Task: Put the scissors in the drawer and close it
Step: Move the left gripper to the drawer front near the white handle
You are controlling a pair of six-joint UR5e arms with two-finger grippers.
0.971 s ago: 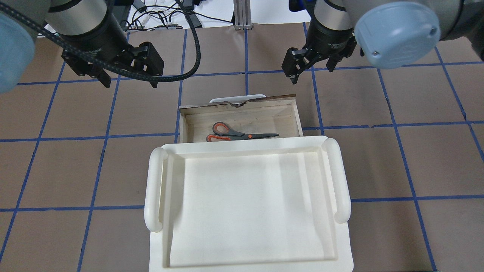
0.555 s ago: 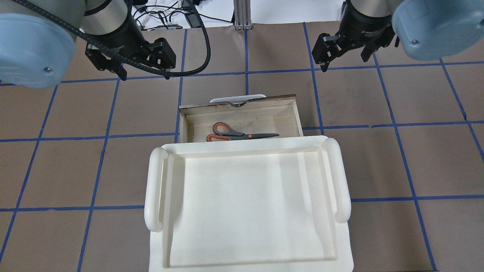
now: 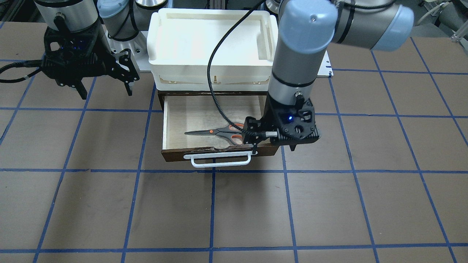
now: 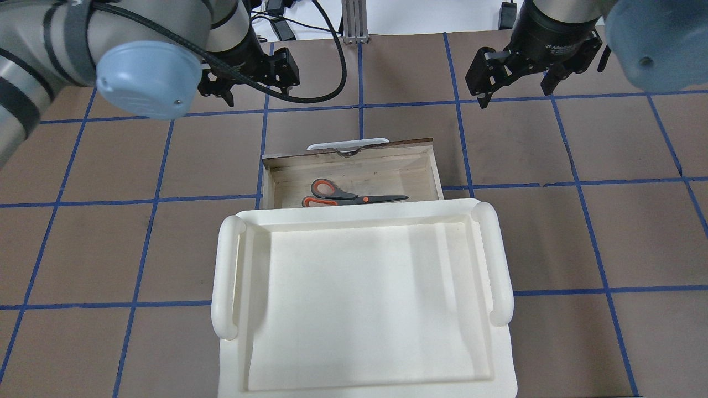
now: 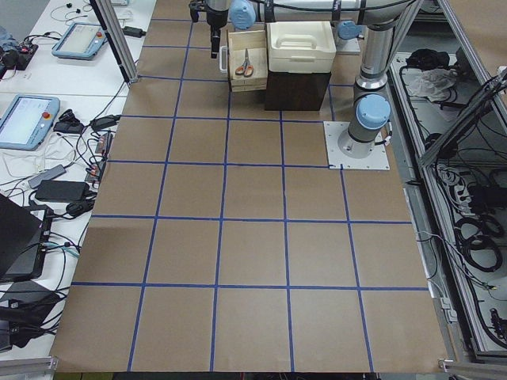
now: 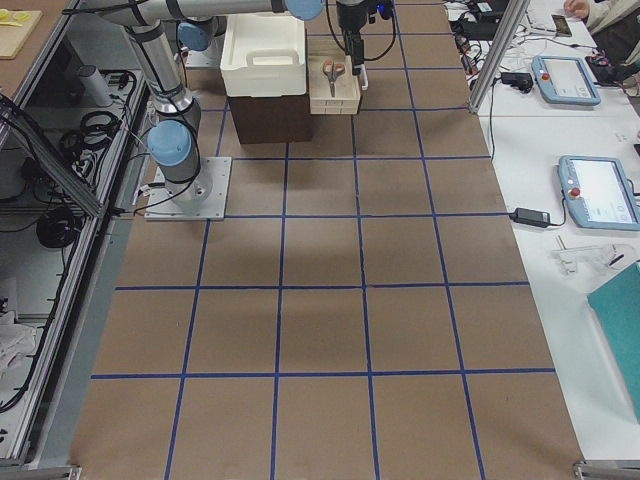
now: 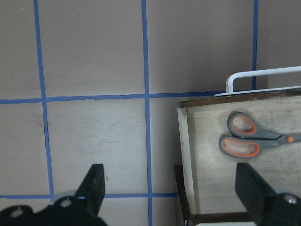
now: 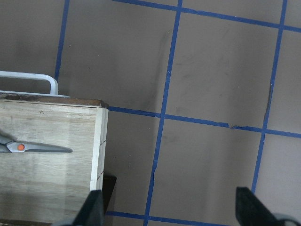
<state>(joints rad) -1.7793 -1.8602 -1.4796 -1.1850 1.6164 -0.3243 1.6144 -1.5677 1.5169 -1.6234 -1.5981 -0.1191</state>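
The scissors (image 4: 343,197) lie flat inside the open drawer (image 4: 354,152), orange-red loops toward my left; they also show in the front view (image 3: 219,132) and the left wrist view (image 7: 254,139). The drawer's dark front and white handle (image 3: 219,161) face away from me. My left gripper (image 4: 257,93) is open and empty, raised near the drawer's front corner by the scissors' loops (image 3: 273,148), touching nothing. My right gripper (image 4: 514,91) is open and empty, raised off to the drawer's other side (image 3: 106,91). The right wrist view shows the blades but not the loops.
A white plastic tray (image 4: 227,276) with two rounded grips sits on top of the cabinet, over the drawer's rear part. The brown table with blue tape lines (image 4: 110,249) surrounds it. Cables lie past the table's far edge (image 4: 238,22).
My left gripper has swung right, toward the drawer's front corner. My right gripper has moved right, away from the drawer. The scissors and the drawer have not moved.
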